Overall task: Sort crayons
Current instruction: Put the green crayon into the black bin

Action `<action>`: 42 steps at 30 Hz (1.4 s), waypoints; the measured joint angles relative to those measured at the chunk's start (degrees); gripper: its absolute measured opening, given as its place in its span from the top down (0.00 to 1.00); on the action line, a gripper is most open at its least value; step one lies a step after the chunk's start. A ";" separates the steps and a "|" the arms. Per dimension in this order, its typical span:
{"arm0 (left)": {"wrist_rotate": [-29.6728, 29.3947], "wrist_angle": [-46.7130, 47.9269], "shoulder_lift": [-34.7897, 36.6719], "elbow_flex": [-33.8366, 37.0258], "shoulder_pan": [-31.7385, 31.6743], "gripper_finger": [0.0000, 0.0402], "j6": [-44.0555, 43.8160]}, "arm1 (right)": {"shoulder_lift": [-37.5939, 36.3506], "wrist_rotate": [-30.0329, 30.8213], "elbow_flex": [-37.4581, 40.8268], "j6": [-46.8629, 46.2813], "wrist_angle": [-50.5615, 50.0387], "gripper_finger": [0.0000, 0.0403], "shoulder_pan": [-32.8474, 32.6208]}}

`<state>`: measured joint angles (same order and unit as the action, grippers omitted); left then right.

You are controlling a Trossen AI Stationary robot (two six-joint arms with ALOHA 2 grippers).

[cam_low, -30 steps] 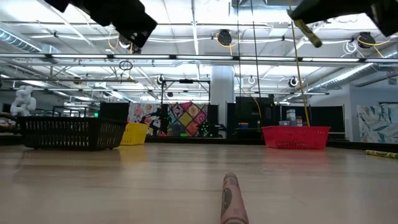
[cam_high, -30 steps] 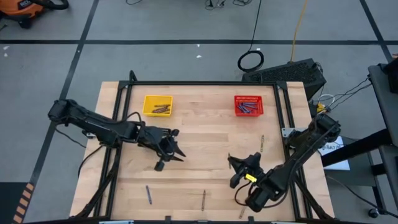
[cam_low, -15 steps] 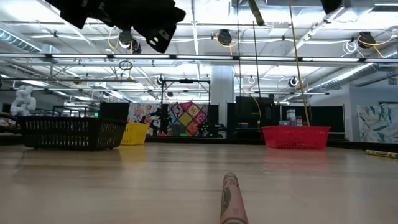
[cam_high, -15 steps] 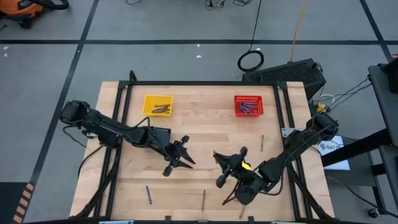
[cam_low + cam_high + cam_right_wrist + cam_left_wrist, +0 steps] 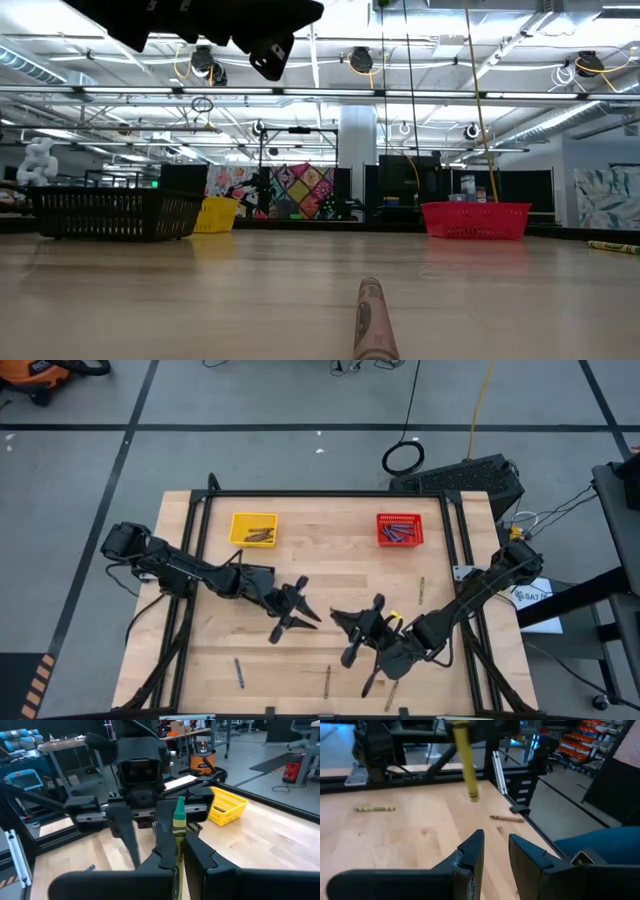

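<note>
Pale wooden table [image 5: 330,575] seen from above, with both dark arms meeting near its middle. Left gripper [image 5: 300,610] poised above the wood left of centre, fingers [image 5: 470,857] parted with a clear gap and nothing between them. Right gripper [image 5: 352,632] facing it from just beside, fingers [image 5: 192,852] clamped together on a yellow-green crayon [image 5: 178,827], pointed tip standing up beyond the fingertips in the right wrist view; same crayon [image 5: 465,757] visible from the left wrist camera as a stick hanging tilted above the table. Yellow mesh basket [image 5: 252,529] at the far left of the table, holding several brown crayons [image 5: 262,535]; red mesh basket [image 5: 400,529] at the far right, holding several blue-grey crayons [image 5: 396,535]. Black mesh basket [image 5: 112,214] visible in the low view, beside the yellow one. Loose crayons lying on the bare wood: a blue-grey crayon [image 5: 238,673] near the front left edge, a brown crayon [image 5: 326,680] near the front centre, another brown crayon [image 5: 390,695] at the front right under the right arm, and a yellow-green crayon on the table [image 5: 421,591] right of centre. One paper-wrapped crayon [image 5: 371,320] lying end-on, close to the low camera.
</note>
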<state>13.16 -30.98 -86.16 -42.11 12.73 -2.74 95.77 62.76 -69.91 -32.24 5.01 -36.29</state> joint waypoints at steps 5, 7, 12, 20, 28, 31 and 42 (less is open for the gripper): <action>-2.79 -0.68 0.01 0.00 0.00 0.77 0.00 | -0.02 -0.13 0.00 1.04 1.28 1.00 0.00; -3.60 -0.94 0.01 0.00 0.00 0.77 -0.11 | -0.02 -0.34 0.00 1.04 1.26 1.00 0.00; -3.60 -2.35 0.01 0.00 0.00 0.77 -2.97 | -0.02 -1.61 0.00 2.94 4.25 1.00 0.47; -3.60 -4.38 0.01 0.00 0.00 0.77 -5.90 | -0.04 -4.71 0.00 7.22 8.00 1.00 1.73; -3.53 -6.00 0.01 -0.04 0.00 0.77 -5.95 | -0.04 -7.36 0.00 7.51 8.49 1.00 2.76; -3.52 -6.27 0.01 -0.04 0.00 0.77 -5.94 | -0.04 -7.80 0.00 7.65 8.49 1.00 3.37; -3.63 -6.36 0.01 -0.04 0.00 0.77 -5.88 | -0.04 -12.22 0.00 7.93 8.62 1.00 6.34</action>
<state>9.54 -37.34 -86.15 -42.15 12.73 -8.62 95.73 50.54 -69.91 -24.32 13.62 -29.96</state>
